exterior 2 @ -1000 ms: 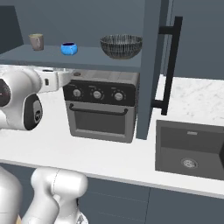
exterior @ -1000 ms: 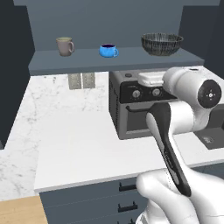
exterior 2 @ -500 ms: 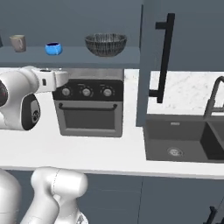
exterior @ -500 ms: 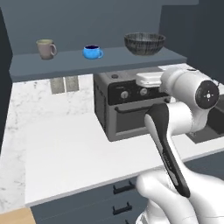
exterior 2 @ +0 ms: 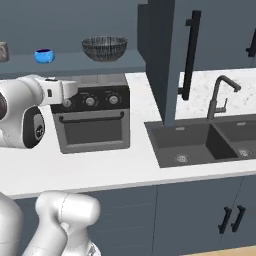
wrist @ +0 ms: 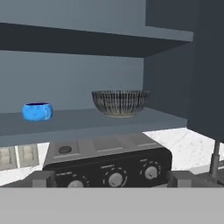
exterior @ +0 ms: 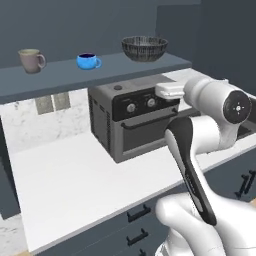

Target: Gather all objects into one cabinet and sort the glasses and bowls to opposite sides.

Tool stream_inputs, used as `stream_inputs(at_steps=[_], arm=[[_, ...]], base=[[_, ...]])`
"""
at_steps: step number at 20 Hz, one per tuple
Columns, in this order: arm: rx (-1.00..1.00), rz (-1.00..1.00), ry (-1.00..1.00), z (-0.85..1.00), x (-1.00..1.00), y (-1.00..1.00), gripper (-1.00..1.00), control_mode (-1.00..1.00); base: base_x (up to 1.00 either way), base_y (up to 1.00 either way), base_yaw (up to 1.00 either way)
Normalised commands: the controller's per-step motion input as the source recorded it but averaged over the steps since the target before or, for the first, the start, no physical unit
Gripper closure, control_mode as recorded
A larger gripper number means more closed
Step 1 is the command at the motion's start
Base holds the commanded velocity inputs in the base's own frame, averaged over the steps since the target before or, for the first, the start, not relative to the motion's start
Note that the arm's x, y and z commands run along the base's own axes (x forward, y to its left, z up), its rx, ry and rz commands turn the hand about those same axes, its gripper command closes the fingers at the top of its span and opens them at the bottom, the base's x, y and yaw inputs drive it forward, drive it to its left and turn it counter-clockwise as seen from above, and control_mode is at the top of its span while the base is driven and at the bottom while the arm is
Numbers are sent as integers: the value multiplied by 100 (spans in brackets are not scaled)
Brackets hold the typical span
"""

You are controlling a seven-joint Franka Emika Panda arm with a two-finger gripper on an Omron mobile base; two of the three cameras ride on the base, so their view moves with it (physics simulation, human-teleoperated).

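Left base view, read from left to right: we note the taupe mug (exterior: pixel 31 60) upright at the left end of the cabinet shelf (exterior: pixel 115 66), handle to its right; the blue cup (exterior: pixel 88 61) stands near the middle of the shelf, well apart from the mug; the mesh bowl (exterior: pixel 144 48) sits toward the right end, upright and apart from the cup. Below the shelf we see a grey toaster oven (exterior: pixel 130 117) on the white counter (exterior: pixel 65 185), and the white arm (exterior: pixel 200 125) rises at lower right, its forearm reaching in front of the oven's top edge. Right base view, same order: the blue cup (exterior 2: pixel 44 55) near the left edge of the shelf, the mesh bowl (exterior 2: pixel 104 48) to its right, then an open dark cabinet door (exterior 2: pixel 167 55) with a long black handle, then the sink (exterior 2: pixel 200 142) and its faucet (exterior 2: pixel 220 95) set in the counter. Hand view: the blue cup (wrist: pixel 37 111) at left and the mesh bowl (wrist: pixel 120 102) at centre both rest on the shelf, apart from each other, with the oven's knobs (wrist: pixel 115 178) below. We record the gripper (wrist: pixel 112 180) with jaws spread wide, its tips at the two bottom corners, nothing between them and touching none of the shelf items.
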Motion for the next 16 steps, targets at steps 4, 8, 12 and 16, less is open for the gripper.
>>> stream_inputs(at_steps=[4,8,12,16], arm=[[0,0,0,0,0,0,-100,100],[0,0,0,0,0,0,-100,100],[0,0,0,0,0,0,-100,100],[0,0,0,0,0,0,-100,100]], base=[[-34,16,-24],[-55,8,-30],[-76,17,-37],[-82,22,-46]])
